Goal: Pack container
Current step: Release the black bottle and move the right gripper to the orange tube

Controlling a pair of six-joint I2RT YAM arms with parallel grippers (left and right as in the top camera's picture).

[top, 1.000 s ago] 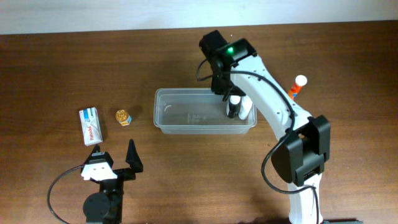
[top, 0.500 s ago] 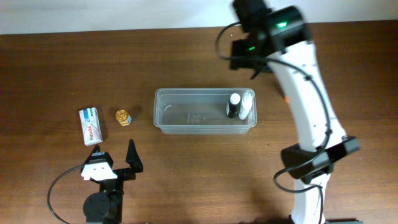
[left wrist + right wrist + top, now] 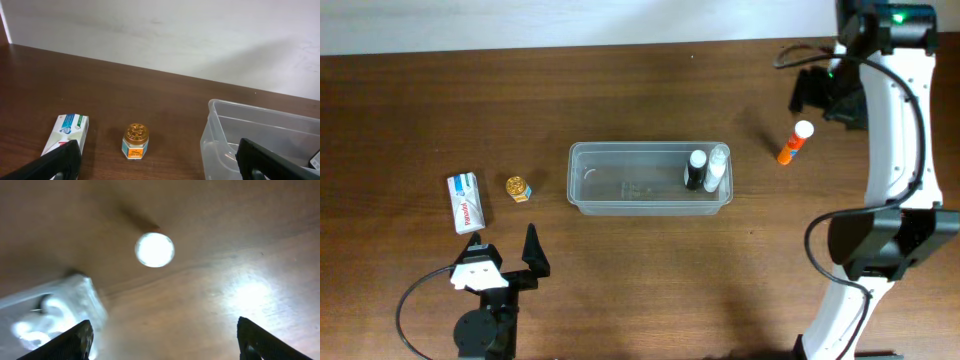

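Note:
The clear container (image 3: 620, 186) lies mid-table, holding a black bottle with a white cap (image 3: 696, 170) and a pale bottle (image 3: 717, 167) at its right end. An orange tube with a white cap (image 3: 794, 143) lies to its right. My right gripper (image 3: 828, 98) hovers open and empty beyond the tube, at the far right. In the right wrist view the tube's cap (image 3: 155, 249) shows end-on ahead of the open gripper (image 3: 172, 345), with the container's corner (image 3: 75, 295) at left. My left gripper (image 3: 505, 248) rests open at the near left, holding nothing.
A white and blue medicine box (image 3: 465, 202) and a small gold-lidded jar (image 3: 518, 187) lie left of the container. The left wrist view shows the box (image 3: 67, 132), the jar (image 3: 135, 141) and the container's end wall (image 3: 220, 130) ahead of the open gripper (image 3: 162, 167).
My right arm has lifted out of the container and swung to the far right, beyond the orange tube, its jaws now wide. Both bottles stay in the container. The left arm has not moved.

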